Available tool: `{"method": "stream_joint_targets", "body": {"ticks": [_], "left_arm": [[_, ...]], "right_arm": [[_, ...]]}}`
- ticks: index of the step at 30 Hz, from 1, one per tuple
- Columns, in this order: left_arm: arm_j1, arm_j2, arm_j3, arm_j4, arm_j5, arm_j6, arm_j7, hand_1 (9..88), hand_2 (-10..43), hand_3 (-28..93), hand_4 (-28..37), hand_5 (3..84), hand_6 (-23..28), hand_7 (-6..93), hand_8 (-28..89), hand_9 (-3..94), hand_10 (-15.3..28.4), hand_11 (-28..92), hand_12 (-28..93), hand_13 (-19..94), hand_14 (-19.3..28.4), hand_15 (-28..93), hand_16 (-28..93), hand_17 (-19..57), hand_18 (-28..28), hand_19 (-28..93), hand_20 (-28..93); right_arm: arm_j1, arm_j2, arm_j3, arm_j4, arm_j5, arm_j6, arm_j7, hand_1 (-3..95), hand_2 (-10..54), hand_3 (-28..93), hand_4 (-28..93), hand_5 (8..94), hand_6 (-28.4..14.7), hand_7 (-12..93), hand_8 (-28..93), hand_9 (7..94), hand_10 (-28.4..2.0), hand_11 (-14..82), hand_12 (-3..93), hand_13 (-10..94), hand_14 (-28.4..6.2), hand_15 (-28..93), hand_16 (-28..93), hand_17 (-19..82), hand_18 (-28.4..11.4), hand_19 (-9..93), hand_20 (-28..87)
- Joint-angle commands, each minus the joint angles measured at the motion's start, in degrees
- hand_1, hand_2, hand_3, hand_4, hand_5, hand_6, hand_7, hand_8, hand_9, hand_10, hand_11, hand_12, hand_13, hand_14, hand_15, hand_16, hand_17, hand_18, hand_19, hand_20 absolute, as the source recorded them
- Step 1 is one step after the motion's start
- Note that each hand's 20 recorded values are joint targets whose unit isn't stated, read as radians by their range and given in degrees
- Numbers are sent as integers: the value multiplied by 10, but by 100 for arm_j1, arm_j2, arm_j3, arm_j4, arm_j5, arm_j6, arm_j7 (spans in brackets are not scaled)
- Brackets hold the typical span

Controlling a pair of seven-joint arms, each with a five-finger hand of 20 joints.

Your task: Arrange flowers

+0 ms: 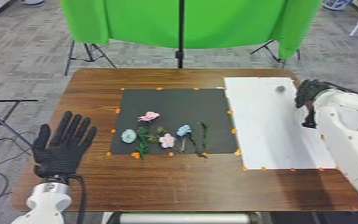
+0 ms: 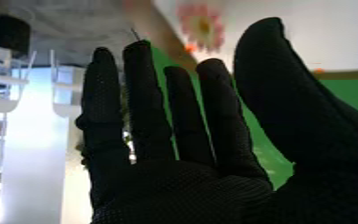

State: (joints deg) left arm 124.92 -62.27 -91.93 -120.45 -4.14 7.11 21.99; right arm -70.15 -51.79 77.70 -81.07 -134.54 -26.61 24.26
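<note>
In the head view my left hand [image 1: 62, 150] is held in the air palm up, fingers straight, at the table's left side. My right hand [image 1: 310, 97] is at the white sheet's right edge, away from the dark mat. On the mat lie a pink flower [image 1: 149, 116], a pale blue one [image 1: 128, 136], a lower pink one [image 1: 167, 141], a blue one [image 1: 184, 130] and green stems [image 1: 204, 135]. In the right wrist view my right hand [image 2: 184, 187] has extended fingers and holds nothing; a pinkish-red flower [image 2: 201, 26] with a yellow centre shows beyond them.
The dark mat [image 1: 180, 102] lies mid-table, with the white sheet [image 1: 269, 130] to its right. A small grey thing [image 1: 280, 89] sits near the sheet's far end. Orange marks edge both. Behind the table [image 1: 158, 187] hangs a green cloth [image 1: 140, 20] on stands.
</note>
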Motion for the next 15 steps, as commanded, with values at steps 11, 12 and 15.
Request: {"method": "stream_joint_targets", "body": {"ticks": [11, 12, 15], "left_arm": [[-59, -102, 68, 95, -1, 1, -246, 248, 137, 764, -283, 438, 95, 93, -87, 365, 149, 171, 89, 262, 155, 296, -65, -79, 131, 319, 113], [-68, -97, 72, 96, -2, 2, -241, 247, 137, 765, -283, 438, 95, 93, -87, 364, 149, 171, 89, 262, 155, 295, -65, -79, 131, 320, 113], [-65, -90, 65, 93, 9, -17, -231, 247, 136, 766, -283, 437, 95, 93, -87, 365, 149, 171, 89, 262, 155, 295, -65, -80, 131, 321, 113]], "right_arm": [[-556, -142, -280, 208, -792, 1176, -593, 592, -95, 710, -283, 647, 32, 215, -160, 690, -95, 167, 167, 636, -50, 291, 300, 283, -183, 787, 319], [-593, -133, -262, 189, -787, 1310, -647, 615, -95, 684, -283, 668, 33, 220, -144, 727, -92, 137, 218, 653, -44, 282, 334, 289, -181, 789, 329], [-691, -38, -299, -11, -708, 1831, -697, 643, -95, 680, -283, 727, 29, 246, -55, 826, -85, 78, 338, 706, -37, 296, 391, 308, -182, 802, 355]]}}
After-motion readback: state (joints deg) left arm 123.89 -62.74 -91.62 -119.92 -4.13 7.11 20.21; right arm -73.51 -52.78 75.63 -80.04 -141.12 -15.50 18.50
